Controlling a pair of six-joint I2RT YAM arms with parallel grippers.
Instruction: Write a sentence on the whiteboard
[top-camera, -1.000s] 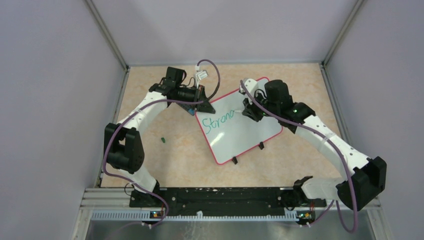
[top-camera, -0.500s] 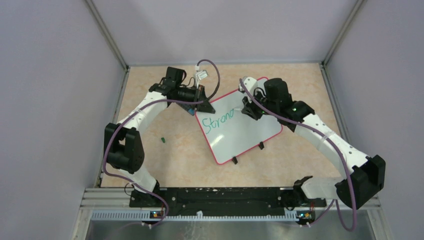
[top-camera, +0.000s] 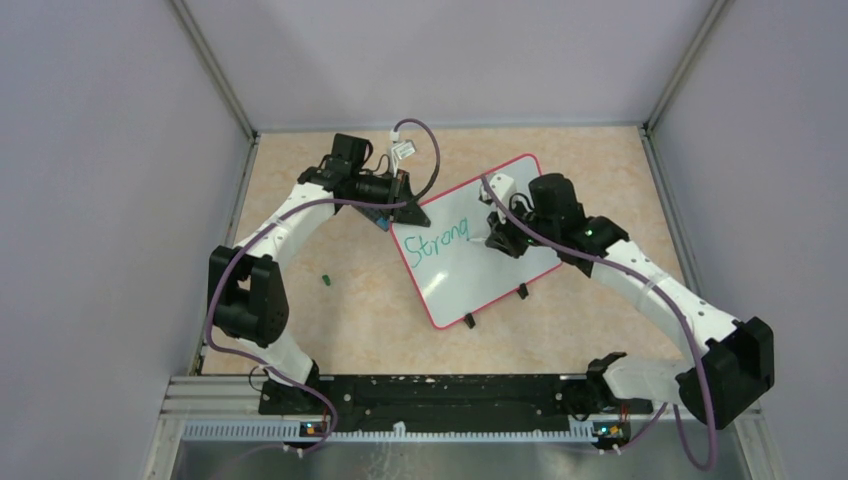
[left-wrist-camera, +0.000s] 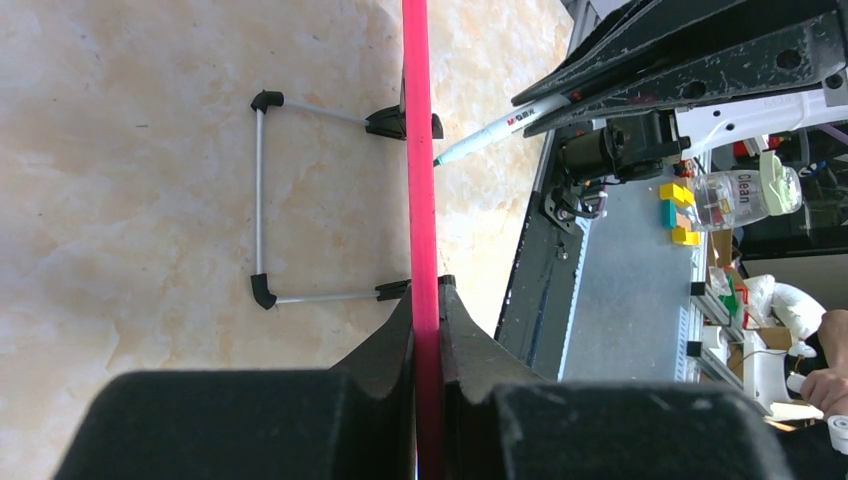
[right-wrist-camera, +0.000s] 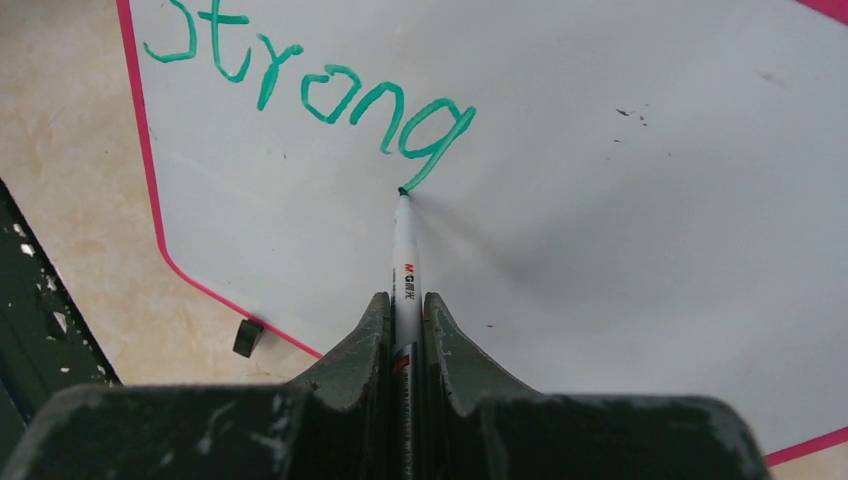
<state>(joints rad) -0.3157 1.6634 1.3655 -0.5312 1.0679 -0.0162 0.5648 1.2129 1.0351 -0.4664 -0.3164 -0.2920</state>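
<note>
Our right gripper (right-wrist-camera: 405, 300) clamps the marker (right-wrist-camera: 404, 240), the left gripper (left-wrist-camera: 425, 300) the whiteboard (left-wrist-camera: 418, 200) rim. We should press lightly and evenly.

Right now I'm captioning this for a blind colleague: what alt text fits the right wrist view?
The right gripper is shut on a white marker whose tip touches the whiteboard at the tail of the g in the green word Strong. The board's pink rim runs down the left, beige tabletop beyond.
</note>
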